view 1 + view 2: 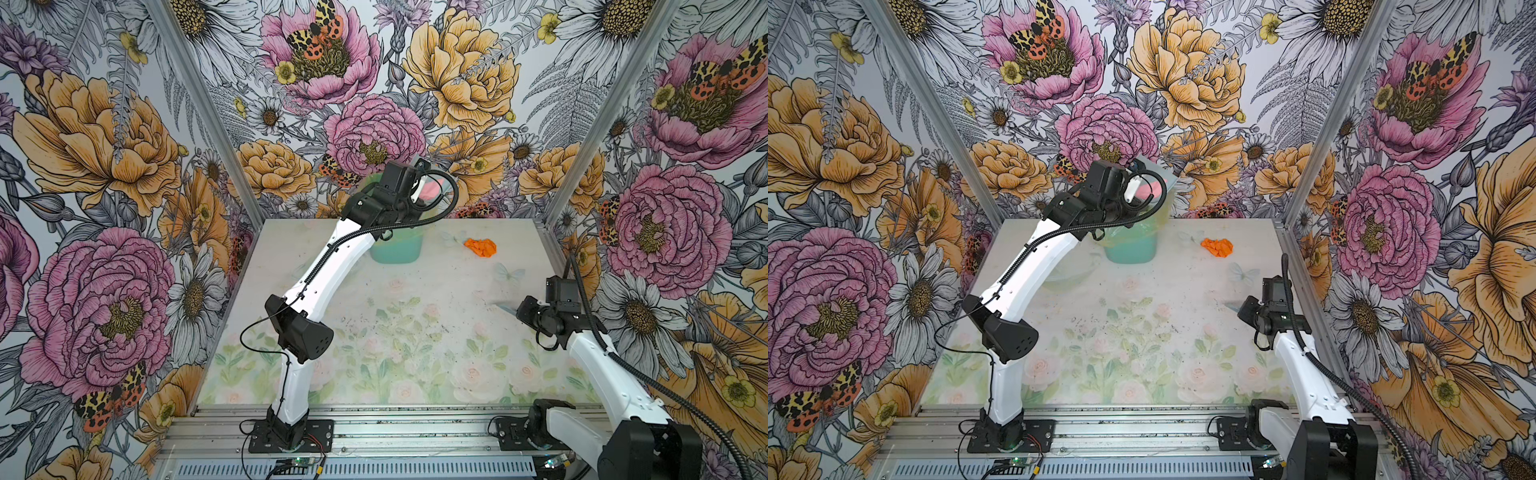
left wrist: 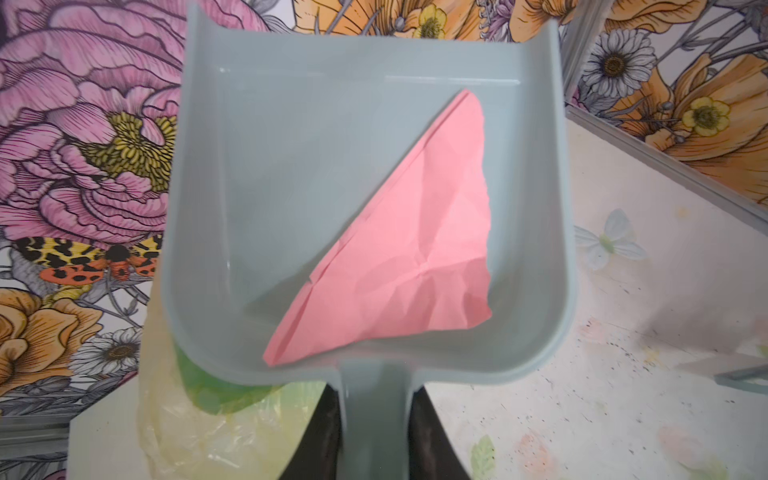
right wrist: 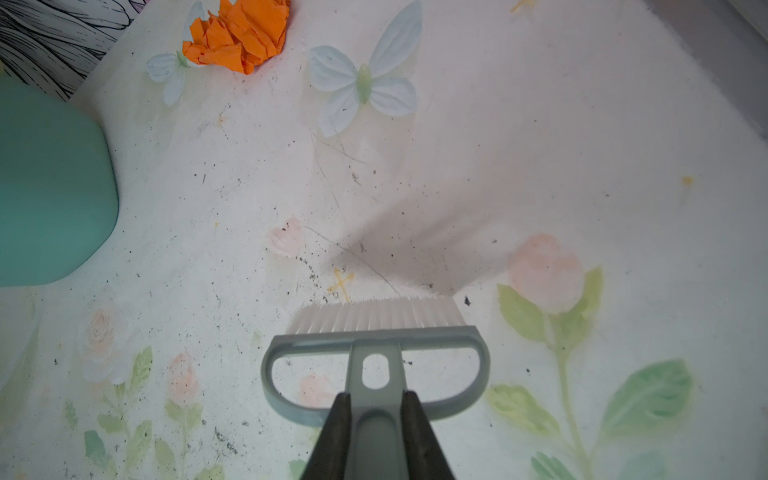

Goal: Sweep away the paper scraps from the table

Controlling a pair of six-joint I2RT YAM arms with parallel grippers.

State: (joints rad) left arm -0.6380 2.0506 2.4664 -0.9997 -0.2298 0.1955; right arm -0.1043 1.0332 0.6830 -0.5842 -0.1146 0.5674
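Observation:
My left gripper (image 2: 376, 399) is shut on the handle of the grey-blue dustpan (image 2: 257, 187) and holds it raised over the green bin at the back of the table (image 1: 415, 332). A flat, creased pink-red paper scrap (image 2: 415, 249) lies in the pan toward its handle end; it also shows in a top view (image 1: 430, 189). A crumpled orange paper scrap (image 1: 480, 247) (image 1: 1217, 247) (image 3: 239, 35) lies on the table at the back right. My right gripper (image 3: 376, 399) is shut on the handle of the brush (image 3: 376, 332), bristles down near the table's right side, well short of the orange scrap.
The green bin (image 1: 395, 249) (image 1: 1131, 249) (image 3: 50, 187) with a yellowish plastic liner (image 2: 187, 436) stands at the back middle. Floral walls and metal posts close in three sides. Silver rails (image 1: 415, 432) run along the front edge. Dark specks dot the table's middle.

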